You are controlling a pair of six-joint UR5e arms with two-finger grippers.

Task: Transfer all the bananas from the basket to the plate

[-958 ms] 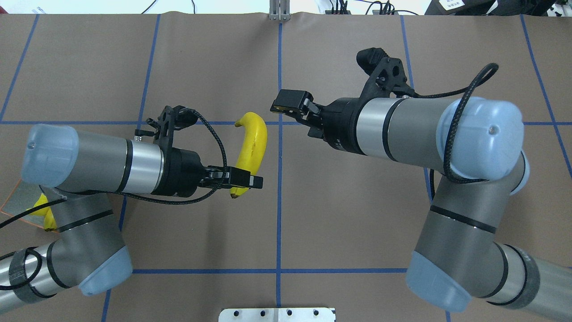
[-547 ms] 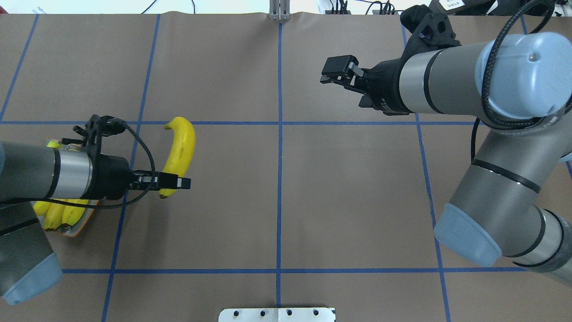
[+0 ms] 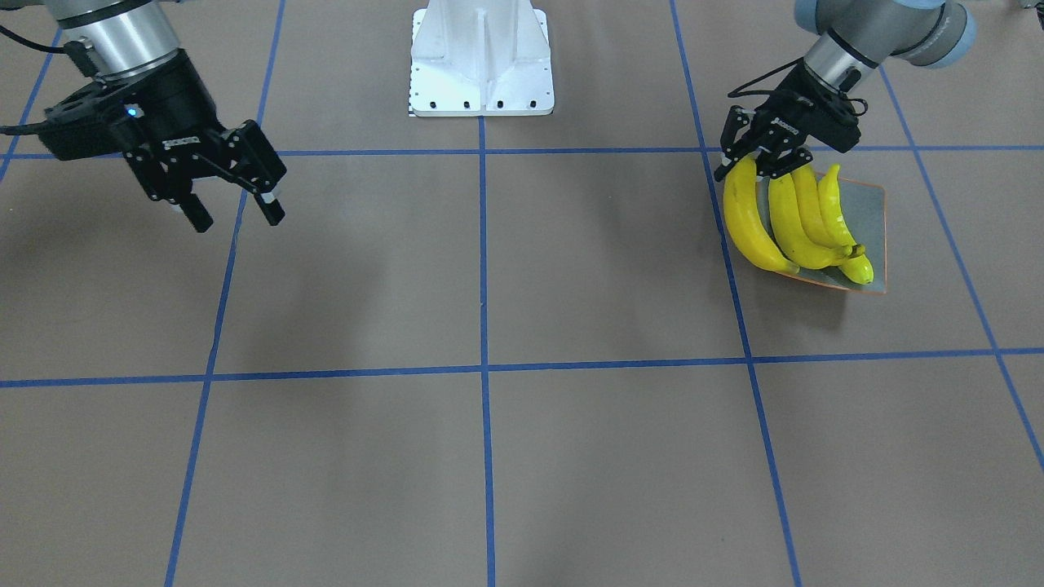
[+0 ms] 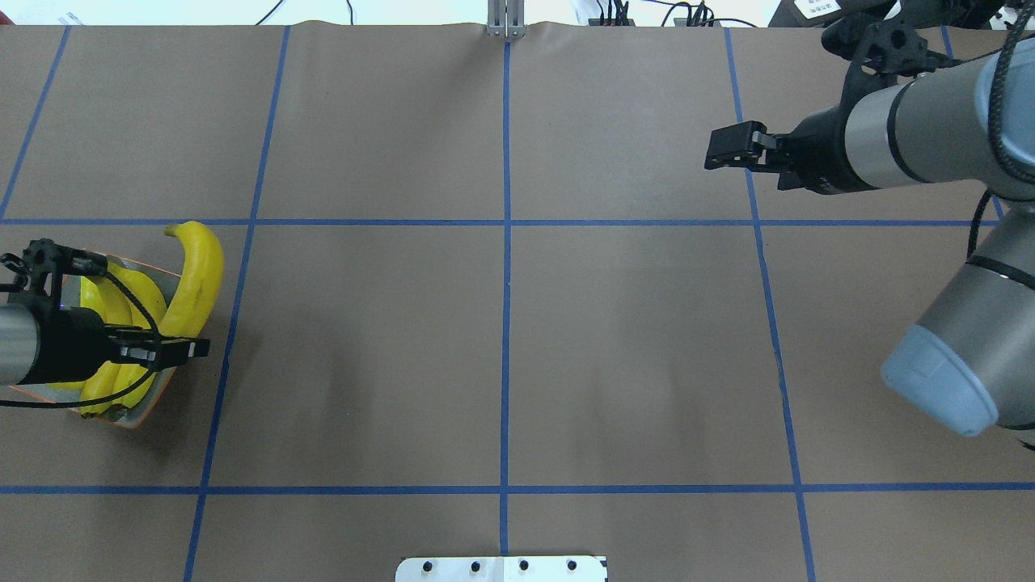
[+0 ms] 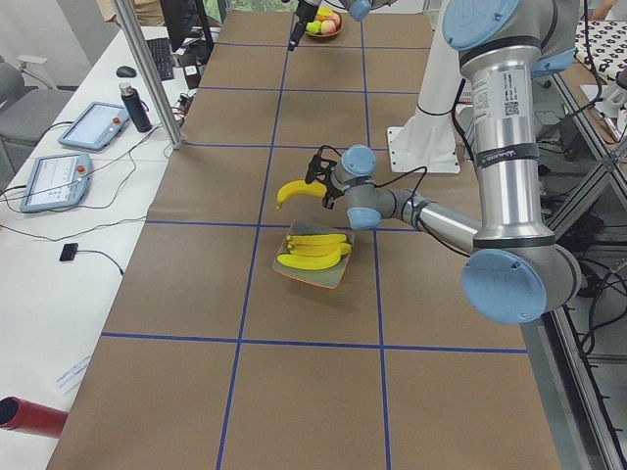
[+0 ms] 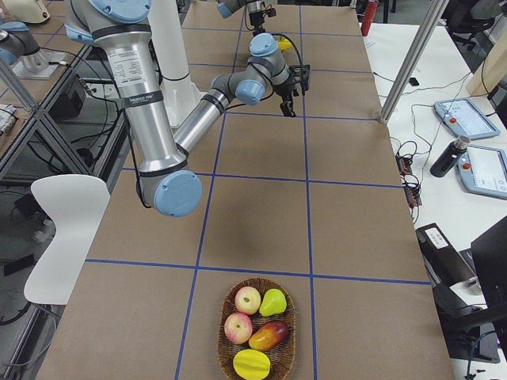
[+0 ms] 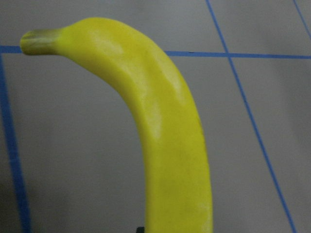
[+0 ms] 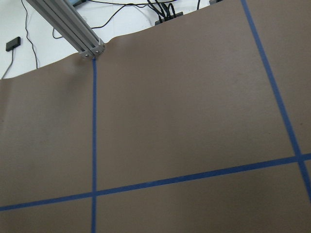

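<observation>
- I have the left gripper at the left edge of the overhead view, clamped on one banana at the end away from its stem
- That banana hangs just beside the plate, right of centre in the front-facing view; the left side view shows it raised clear of the plate
- Several other bananas lie side by side on the plate
- The right gripper, upper left in the front-facing view, is spread wide and holds nothing
- The basket, bottom centre of the right side view, holds other fruit
</observation>
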